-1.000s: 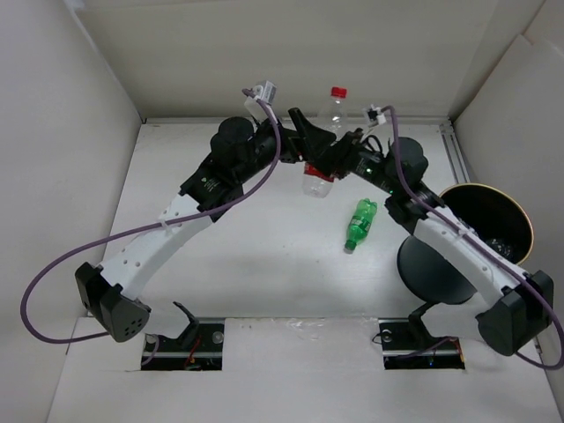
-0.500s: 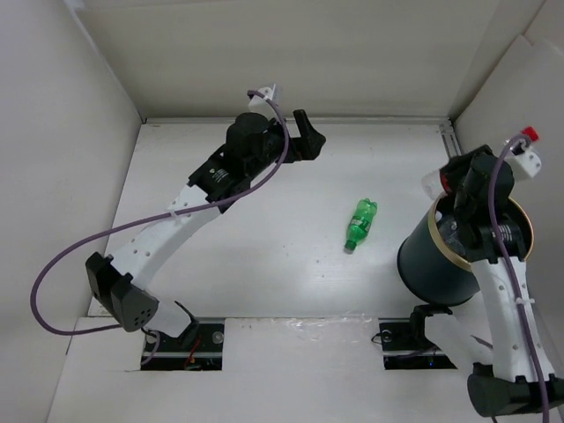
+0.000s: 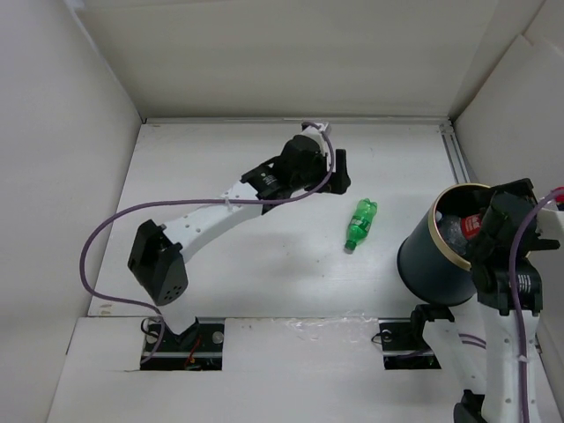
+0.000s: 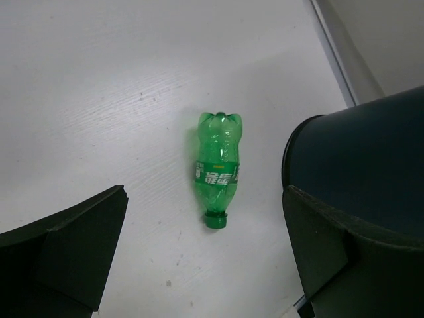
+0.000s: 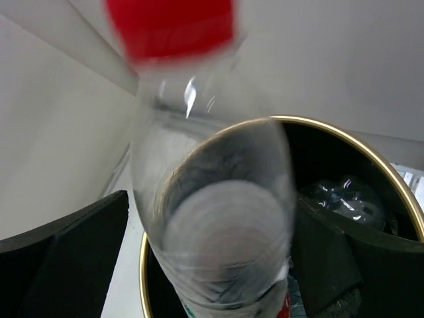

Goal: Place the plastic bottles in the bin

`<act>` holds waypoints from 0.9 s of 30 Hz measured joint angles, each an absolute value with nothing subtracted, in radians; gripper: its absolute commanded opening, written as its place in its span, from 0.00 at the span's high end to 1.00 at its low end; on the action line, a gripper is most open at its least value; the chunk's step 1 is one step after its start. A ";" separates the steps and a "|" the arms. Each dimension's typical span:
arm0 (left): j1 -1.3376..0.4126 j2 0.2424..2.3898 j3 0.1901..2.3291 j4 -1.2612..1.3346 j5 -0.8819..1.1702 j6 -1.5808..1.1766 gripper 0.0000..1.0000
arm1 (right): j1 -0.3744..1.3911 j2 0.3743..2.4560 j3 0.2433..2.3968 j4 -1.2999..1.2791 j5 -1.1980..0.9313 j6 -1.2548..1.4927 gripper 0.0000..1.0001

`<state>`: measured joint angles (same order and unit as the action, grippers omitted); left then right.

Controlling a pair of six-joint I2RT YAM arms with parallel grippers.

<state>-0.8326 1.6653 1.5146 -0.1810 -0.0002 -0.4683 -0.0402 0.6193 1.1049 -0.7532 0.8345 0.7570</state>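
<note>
Here, one green bottle lies on its side on the table. It is beside the bin and apart from its wall, on the side facing my left arm. I judge the bottle empty and very light, thin-walled and springy, smooth enough to roll or squirt away under a hard squeeze. The best hold looks to be across the labelled waist, a finger on either side of the body, with gentle pressure.

My left gripper hovers farther from the bin than the bottle, its fingers spread wide and touching nothing.

My right gripper hangs over the bin's mouth. Its fingers are wide apart too. A clear bottle with a red cap shows blurred between them, cap toward my wrist. I see neither finger pressing on it, so I judge it loose rather than gripped. Other clear bottles lie inside the bin.
</note>
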 measured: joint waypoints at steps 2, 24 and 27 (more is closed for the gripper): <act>-0.846 1.700 1.515 -0.184 -0.006 -0.468 0.00 | -0.040 0.639 1.105 -0.769 0.840 0.759 0.00; -0.928 2.212 1.883 -0.247 -0.014 -0.495 0.00 | -0.040 0.601 1.196 -0.777 0.414 0.605 0.00; -0.929 2.273 1.934 -0.247 -0.009 -0.497 0.00 | -0.040 0.606 1.194 -0.757 0.319 0.578 0.00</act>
